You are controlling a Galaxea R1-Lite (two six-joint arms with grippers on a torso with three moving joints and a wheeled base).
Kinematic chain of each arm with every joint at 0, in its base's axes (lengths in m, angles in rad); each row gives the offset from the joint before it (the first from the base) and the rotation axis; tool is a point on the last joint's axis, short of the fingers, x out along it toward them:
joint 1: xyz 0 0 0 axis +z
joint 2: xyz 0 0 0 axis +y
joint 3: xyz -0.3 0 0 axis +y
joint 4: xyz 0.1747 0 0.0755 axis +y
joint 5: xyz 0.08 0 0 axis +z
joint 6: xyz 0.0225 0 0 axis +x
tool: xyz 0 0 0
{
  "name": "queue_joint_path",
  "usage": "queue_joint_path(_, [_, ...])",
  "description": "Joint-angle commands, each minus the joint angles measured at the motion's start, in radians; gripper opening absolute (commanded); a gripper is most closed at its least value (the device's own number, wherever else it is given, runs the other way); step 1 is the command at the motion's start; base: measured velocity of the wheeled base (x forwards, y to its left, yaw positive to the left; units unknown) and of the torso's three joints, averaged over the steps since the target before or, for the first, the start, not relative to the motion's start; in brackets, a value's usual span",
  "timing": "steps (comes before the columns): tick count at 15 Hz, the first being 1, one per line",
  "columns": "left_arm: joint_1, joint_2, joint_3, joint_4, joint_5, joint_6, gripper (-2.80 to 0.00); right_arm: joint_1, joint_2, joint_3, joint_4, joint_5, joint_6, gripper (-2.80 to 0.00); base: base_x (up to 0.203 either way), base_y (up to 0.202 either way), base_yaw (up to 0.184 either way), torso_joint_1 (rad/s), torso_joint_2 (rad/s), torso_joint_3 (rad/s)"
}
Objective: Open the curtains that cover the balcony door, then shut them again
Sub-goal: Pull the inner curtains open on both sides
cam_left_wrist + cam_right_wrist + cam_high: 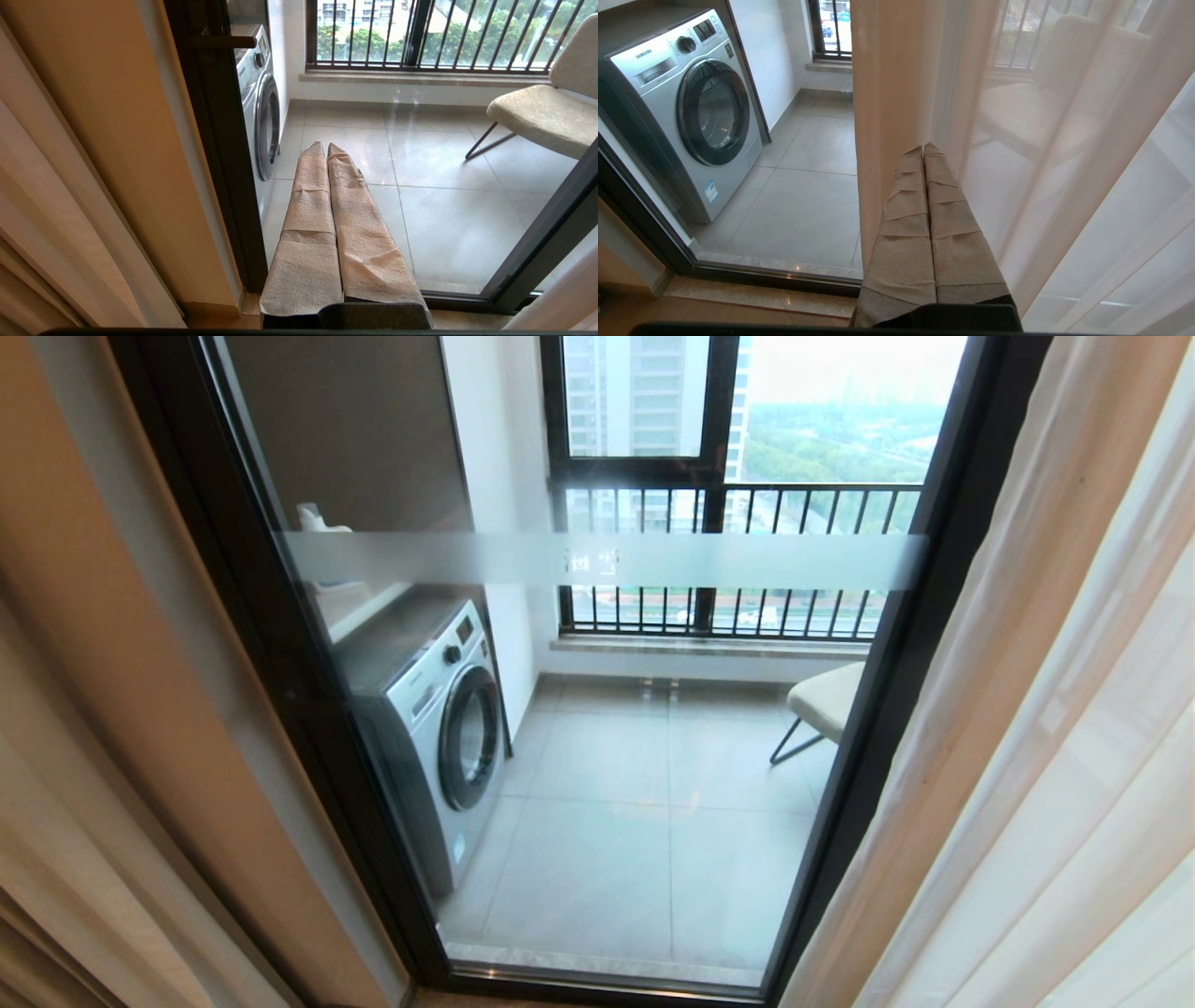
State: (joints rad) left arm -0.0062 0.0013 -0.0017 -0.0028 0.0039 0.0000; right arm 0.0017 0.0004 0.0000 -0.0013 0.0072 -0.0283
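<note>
right claw (924, 148) pressed together, empty, tips near sheer curtain (1064, 140) edge, placed to push | left claw (325, 145) together, empty | balcony door (607, 560) uncovered; closing remains

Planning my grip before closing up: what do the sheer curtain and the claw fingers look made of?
Sheer curtain: thin cream see-through fabric, probably voile; the chair shows through it. Right claw fingers: wrapped in crinkled tan tape or paper, matte, with visible overlapping seams; what lies under the wrap is hidden.
</note>
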Motion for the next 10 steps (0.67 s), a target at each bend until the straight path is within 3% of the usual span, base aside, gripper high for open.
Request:
queue_joint_path(1, [0.000,-0.001,0.000,0.000,0.001,0.000,-2.80,0.000,0.000,0.000,0.000,0.000,-0.001,-2.80,0.000,0.000,0.000,0.000,0.00,0.000])
queue_joint_path(10, [0.000,-0.001,0.000,0.000,0.002,0.000,-2.80,0.000,0.000,0.000,0.000,0.000,-0.001,-2.80,0.000,0.000,0.000,0.000,0.00,0.000])
